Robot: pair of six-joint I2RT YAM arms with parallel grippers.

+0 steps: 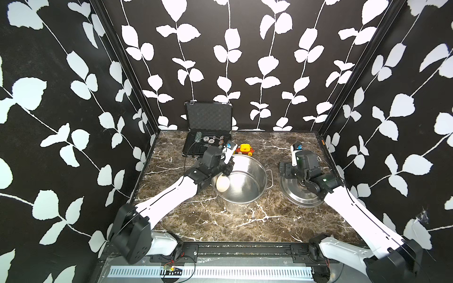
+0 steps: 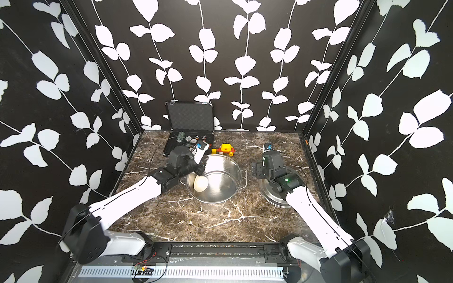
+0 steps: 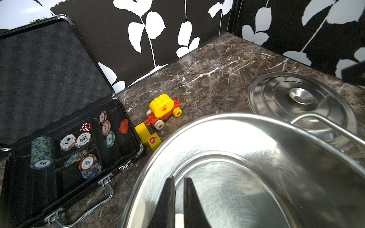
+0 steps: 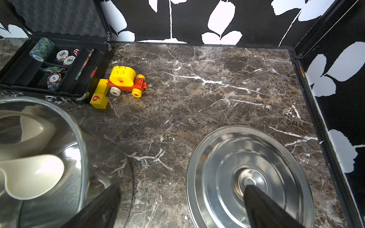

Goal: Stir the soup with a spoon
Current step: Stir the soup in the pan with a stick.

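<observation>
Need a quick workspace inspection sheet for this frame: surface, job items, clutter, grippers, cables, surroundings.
Surface: marble tabletop, no spill seen.
Job's things: steel pot upright, no liquid visible; white spoon with its bowl inside the pot.
Clutter: lid flat beside the pot; open poker chip case, toy car and yellow block behind the pot.
Grippers: left gripper shut on the spoon's handle; right gripper open over the lid, holding nothing.
Cables: thin wires around a small board on the front rail.
Surroundings: leaf-print walls; nothing else seen.
</observation>
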